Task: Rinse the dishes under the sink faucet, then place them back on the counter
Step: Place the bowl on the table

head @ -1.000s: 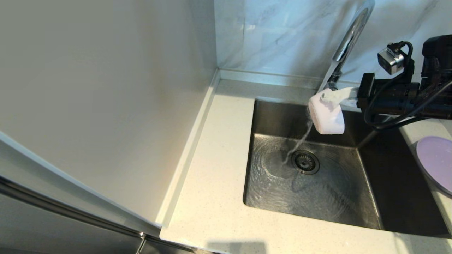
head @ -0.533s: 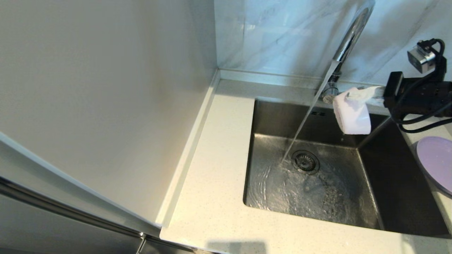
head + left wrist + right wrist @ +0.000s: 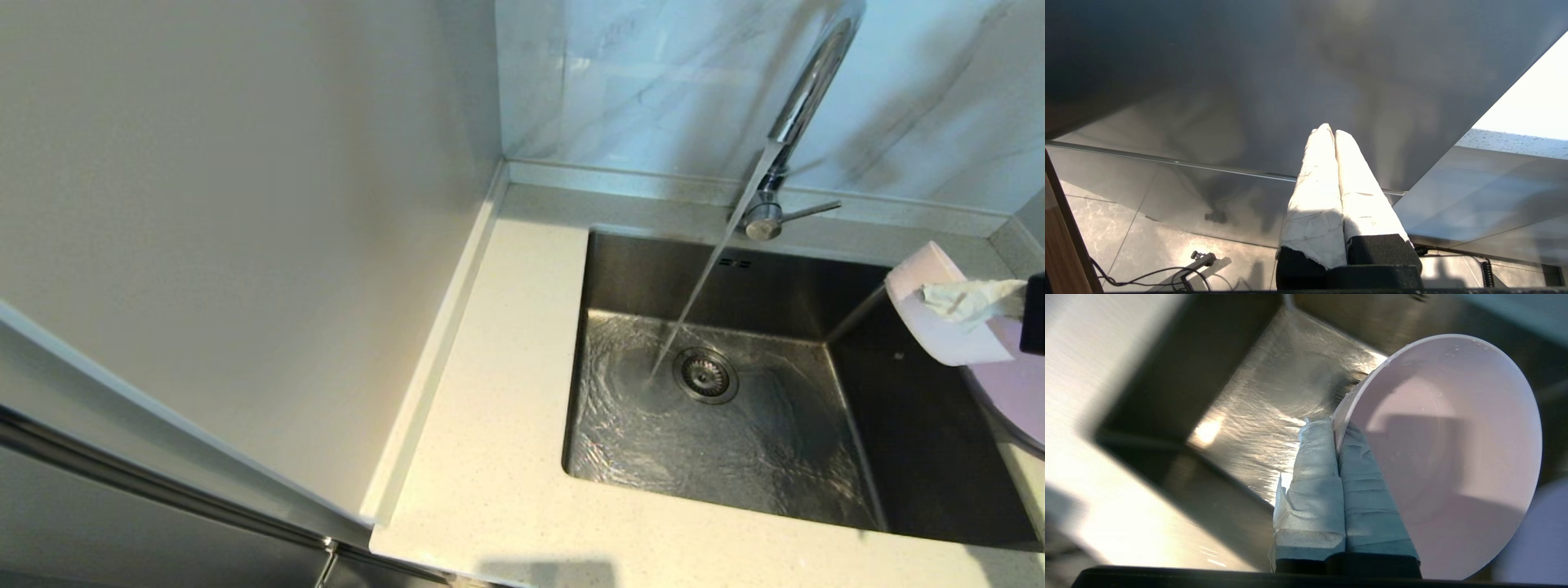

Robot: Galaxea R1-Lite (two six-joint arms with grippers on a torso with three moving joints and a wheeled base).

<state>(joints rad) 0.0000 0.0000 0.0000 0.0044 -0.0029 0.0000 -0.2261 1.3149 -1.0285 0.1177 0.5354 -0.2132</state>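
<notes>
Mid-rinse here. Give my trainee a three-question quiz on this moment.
1. True or false: water is running from the tall chrome gooseneck faucet into the square stainless-steel sink.
2. What does the right gripper hold? A) flat lavender plate B) pale pink round bowl C) nothing
3. Fill in: the left gripper is parked, its fingers ____.

Key: 1 true; 2 B, pinched at the rim; 3 shut.

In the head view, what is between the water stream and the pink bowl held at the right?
Nothing solid: the head view shows only open sink between the water stream and the pink bowl in the right gripper.
</notes>
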